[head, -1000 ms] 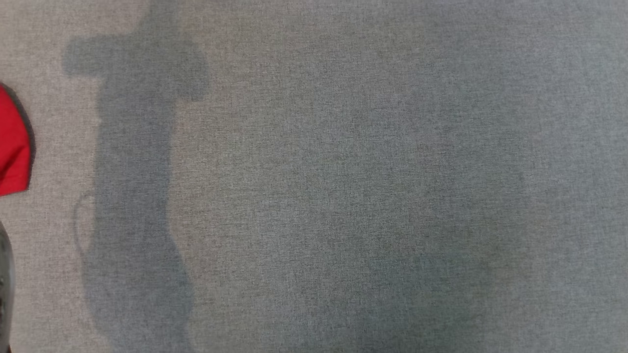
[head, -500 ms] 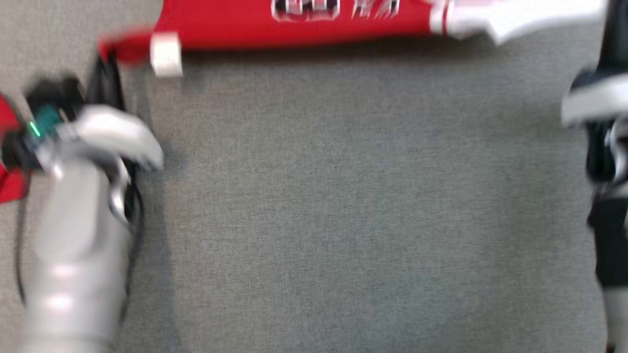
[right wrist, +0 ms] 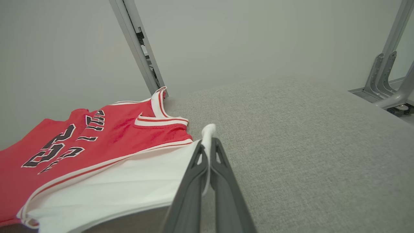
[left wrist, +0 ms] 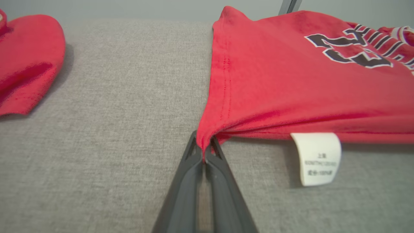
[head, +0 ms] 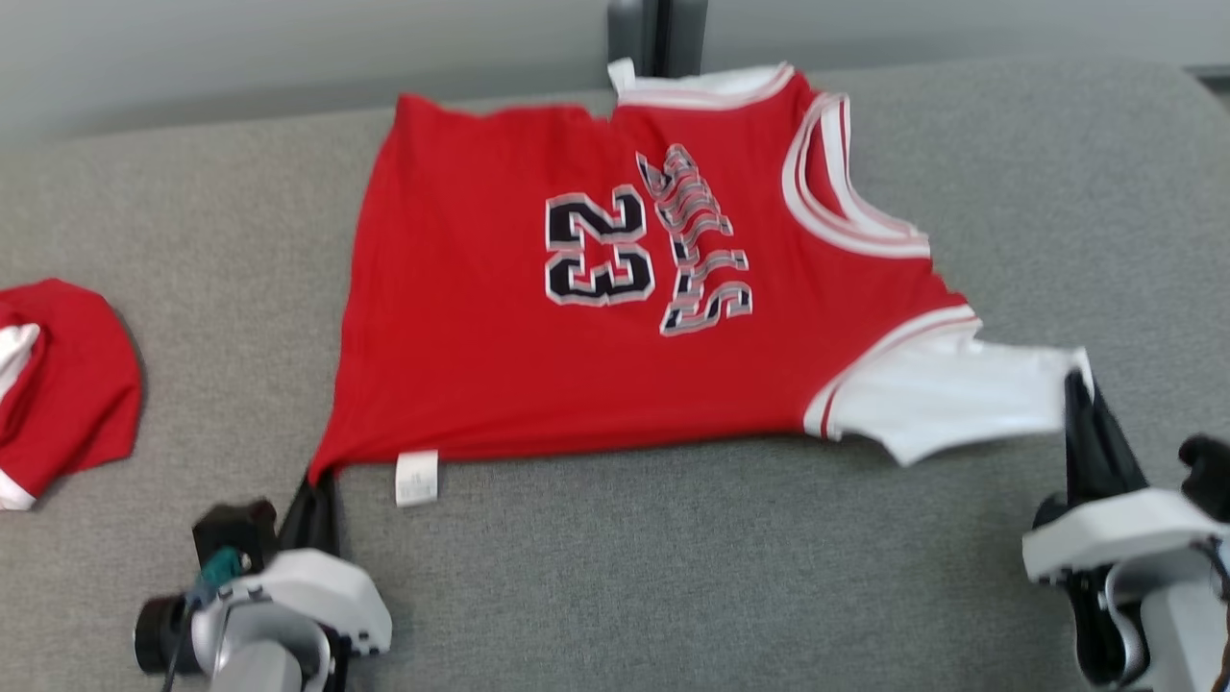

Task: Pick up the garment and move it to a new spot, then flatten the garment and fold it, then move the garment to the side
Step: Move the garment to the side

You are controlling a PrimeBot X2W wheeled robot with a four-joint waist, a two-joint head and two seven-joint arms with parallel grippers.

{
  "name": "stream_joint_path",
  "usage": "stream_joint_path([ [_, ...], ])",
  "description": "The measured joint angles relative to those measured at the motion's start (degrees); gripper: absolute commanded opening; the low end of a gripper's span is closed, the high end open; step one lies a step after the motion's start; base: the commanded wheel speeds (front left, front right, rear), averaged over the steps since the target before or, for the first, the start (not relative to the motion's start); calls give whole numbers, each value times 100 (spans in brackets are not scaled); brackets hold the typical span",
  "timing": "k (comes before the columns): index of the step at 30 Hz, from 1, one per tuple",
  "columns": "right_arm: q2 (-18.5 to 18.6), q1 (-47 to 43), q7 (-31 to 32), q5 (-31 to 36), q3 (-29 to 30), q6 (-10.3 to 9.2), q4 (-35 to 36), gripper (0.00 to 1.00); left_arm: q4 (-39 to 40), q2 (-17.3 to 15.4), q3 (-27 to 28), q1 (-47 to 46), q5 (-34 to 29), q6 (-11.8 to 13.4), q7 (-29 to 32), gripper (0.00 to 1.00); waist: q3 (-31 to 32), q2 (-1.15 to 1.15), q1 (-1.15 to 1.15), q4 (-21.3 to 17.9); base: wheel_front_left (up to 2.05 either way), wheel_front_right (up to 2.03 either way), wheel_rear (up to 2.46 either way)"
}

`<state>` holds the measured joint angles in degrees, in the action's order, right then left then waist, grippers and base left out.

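Left fingers (left wrist: 186, 187) are closed on the hem corner of the red, white-sleeved jersey (head: 480, 336); right fingers (right wrist: 226, 187) are closed on its sleeve edge. Flattening is judged in hand, the jersey being stretched across the grey fabric worktop (head: 673, 577); folding is called for next

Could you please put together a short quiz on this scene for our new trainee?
1. True or false: the left end effector is shut on a hem corner of the red fabric jersey with white sleeves and the number 23.
2. How does the jersey lie on the grey fabric surface? A: folded in half. B: spread out, print up. C: bunched in a heap.
3. Fill in: the right end effector pinches the edge of the jersey's white ____.

Key: 1 true; 2 B; 3 sleeve.
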<state>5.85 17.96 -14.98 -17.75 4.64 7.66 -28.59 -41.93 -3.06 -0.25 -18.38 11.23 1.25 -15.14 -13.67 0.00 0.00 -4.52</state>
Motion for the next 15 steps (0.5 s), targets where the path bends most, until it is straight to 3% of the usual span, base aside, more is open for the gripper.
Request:
stream_joint_path([
  [15, -267, -1683, 0, 154, 26, -1, -136, 0, 162, 47, -182, 1706, 12, -19, 0, 0, 1242, 0, 0, -28, 0, 0, 0],
])
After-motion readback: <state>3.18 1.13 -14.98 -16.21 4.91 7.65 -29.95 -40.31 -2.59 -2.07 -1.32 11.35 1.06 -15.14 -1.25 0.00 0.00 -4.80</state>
